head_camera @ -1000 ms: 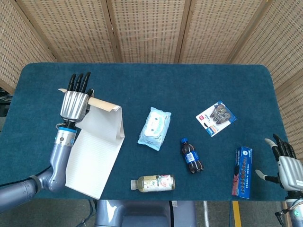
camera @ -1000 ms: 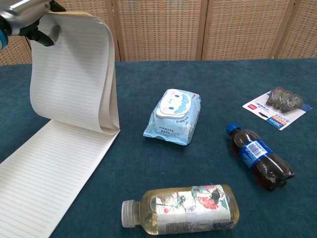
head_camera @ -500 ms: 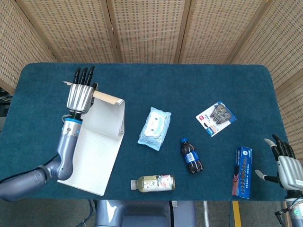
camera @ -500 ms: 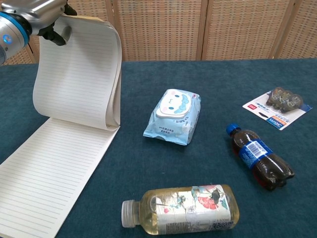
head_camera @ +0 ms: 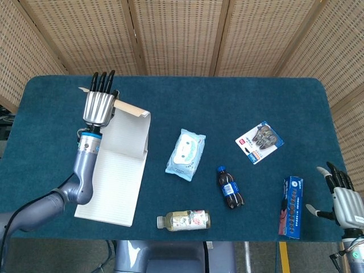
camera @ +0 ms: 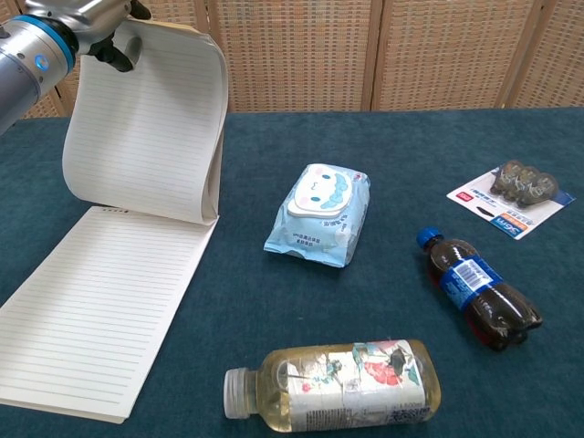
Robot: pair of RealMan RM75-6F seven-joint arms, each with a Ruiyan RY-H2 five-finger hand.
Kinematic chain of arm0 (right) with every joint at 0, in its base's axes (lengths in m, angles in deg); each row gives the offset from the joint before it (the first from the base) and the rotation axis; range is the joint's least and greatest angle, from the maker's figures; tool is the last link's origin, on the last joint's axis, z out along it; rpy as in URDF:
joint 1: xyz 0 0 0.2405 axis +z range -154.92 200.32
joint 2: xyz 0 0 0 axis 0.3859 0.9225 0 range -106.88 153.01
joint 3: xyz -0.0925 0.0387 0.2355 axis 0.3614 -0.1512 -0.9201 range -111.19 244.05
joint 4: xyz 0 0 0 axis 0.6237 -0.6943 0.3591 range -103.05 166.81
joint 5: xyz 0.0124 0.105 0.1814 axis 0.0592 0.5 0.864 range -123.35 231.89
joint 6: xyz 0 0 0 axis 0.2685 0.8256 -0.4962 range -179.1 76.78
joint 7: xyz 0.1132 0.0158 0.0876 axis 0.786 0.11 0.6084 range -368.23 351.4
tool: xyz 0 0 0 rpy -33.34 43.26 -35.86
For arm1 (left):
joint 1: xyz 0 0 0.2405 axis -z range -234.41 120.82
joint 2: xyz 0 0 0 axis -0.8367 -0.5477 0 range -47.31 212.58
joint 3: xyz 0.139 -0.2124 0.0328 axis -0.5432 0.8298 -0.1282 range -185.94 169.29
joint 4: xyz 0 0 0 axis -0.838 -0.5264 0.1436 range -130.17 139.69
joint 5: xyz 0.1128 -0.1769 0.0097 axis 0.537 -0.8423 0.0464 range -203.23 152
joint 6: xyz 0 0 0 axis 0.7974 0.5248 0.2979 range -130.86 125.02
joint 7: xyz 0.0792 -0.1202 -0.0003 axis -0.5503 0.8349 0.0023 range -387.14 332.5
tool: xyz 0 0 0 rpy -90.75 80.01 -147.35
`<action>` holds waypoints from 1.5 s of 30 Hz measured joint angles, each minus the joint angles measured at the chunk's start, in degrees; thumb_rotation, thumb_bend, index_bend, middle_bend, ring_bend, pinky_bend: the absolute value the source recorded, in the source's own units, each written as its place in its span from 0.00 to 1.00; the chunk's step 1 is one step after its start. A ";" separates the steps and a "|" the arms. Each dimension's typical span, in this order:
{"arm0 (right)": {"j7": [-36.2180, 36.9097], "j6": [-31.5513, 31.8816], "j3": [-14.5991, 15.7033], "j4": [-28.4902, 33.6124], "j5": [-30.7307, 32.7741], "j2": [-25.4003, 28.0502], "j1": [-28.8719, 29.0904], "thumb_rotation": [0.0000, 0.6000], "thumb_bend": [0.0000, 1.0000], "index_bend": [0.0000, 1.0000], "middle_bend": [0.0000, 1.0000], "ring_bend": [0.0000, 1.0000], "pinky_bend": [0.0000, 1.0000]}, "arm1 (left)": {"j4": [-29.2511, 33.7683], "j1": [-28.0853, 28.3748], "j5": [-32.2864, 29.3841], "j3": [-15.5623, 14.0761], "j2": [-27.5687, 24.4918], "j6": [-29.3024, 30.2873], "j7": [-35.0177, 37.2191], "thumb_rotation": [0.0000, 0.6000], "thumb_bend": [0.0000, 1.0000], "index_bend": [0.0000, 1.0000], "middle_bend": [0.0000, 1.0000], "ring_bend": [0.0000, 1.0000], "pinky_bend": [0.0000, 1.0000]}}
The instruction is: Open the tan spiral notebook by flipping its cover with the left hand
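Note:
The spiral notebook [head_camera: 111, 182] lies open at the table's left, a lined page [camera: 100, 301] facing up. Its tan cover and a sheaf of pages [head_camera: 129, 133] stand curled upward from the far edge, and the lined underside [camera: 146, 128] faces the chest view. My left hand [head_camera: 99, 105] grips the top edge of that lifted sheaf, fingers pointing away; it also shows at the top left of the chest view [camera: 87, 20]. Over the table's near right corner, my right hand [head_camera: 344, 199] is open, fingers spread, holding nothing.
A wet-wipes pack [head_camera: 186, 153] lies just right of the notebook. A cola bottle [head_camera: 230, 186] and a tea bottle [head_camera: 183, 220] lie nearer the front edge. A blister pack [head_camera: 259, 141] and a blue box [head_camera: 292, 206] sit at the right. Wicker screens stand behind.
My left hand has carried the lifted cover and pages farther back and slightly right. The flat part of the notebook has swung straighter on the table. The right hand is still.

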 measured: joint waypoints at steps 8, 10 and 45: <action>0.51 -0.42 -0.04 -0.08 0.29 0.02 0.12 1.00 0.16 0.11 0.00 0.00 0.00 | -6.32 1.84 -0.29 -0.94 2.86 -1.84 1.63 1.00 0.60 0.84 0.00 0.00 0.00; 0.51 -0.43 -0.02 -0.08 0.22 0.04 0.15 1.00 0.16 0.11 0.00 0.00 0.00 | -7.95 2.26 -0.27 -1.15 3.59 -2.15 2.21 1.00 0.59 0.84 0.00 0.00 0.00; 1.06 -0.19 -0.05 0.12 0.14 0.11 0.08 1.00 0.16 0.11 0.00 0.00 0.00 | -24.36 4.05 -0.93 -2.85 11.23 -4.46 5.30 1.00 0.52 0.20 0.00 0.00 0.00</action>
